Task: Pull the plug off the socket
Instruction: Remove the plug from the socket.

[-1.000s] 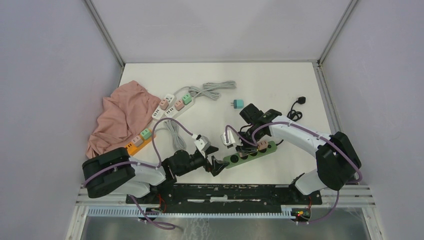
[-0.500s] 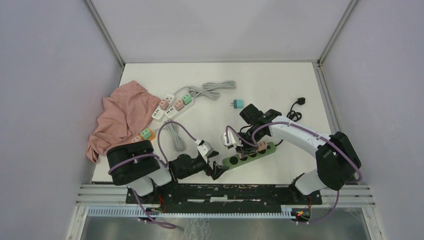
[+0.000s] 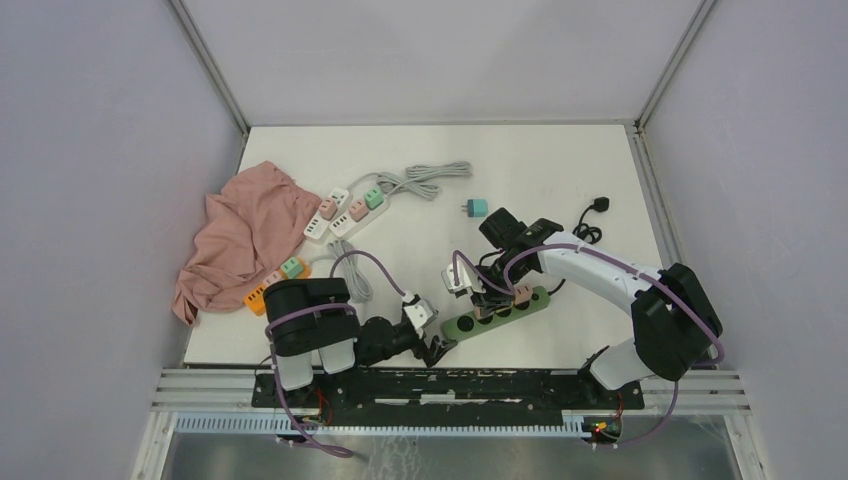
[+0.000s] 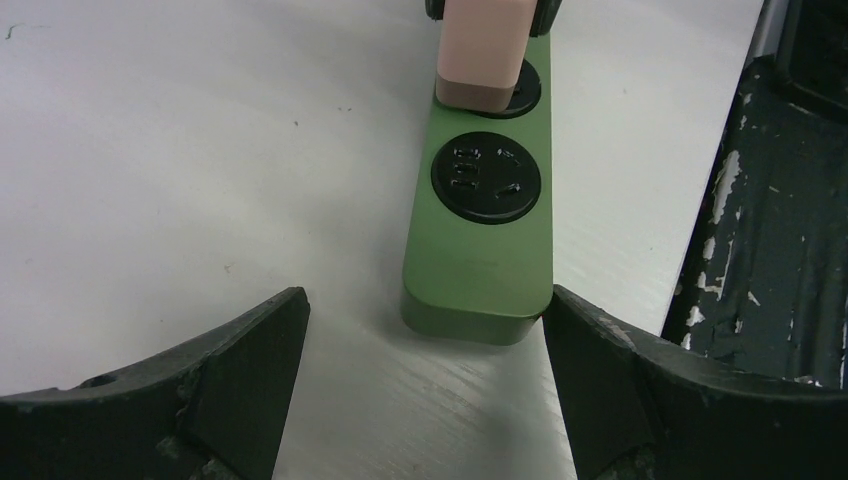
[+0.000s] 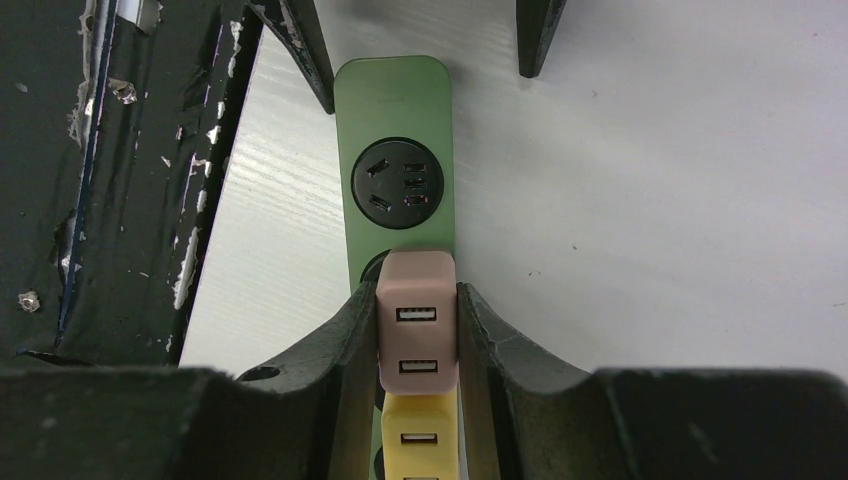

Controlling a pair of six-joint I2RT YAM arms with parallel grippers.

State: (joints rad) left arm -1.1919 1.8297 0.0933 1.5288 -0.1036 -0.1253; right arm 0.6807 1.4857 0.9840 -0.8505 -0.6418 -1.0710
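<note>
A green power strip lies near the table's front edge, with a pink USB plug and a yellow plug seated in it. My right gripper is shut on the pink plug, a finger on each side. In the top view the right gripper is over the strip. My left gripper is open and low at the strip's free end, with the jaws either side of it. The right finger is at the strip's corner. The pink plug shows ahead.
A pink cloth lies at the left. By it are white power strips and an orange strip with plugs in them. A loose teal plug and a black plug with cord lie further back. The black rail runs just beside the strip.
My left arm has folded in and turned, and its gripper has slid slightly toward the front rail at the strip's end. The right gripper has stayed on the pink plug.
</note>
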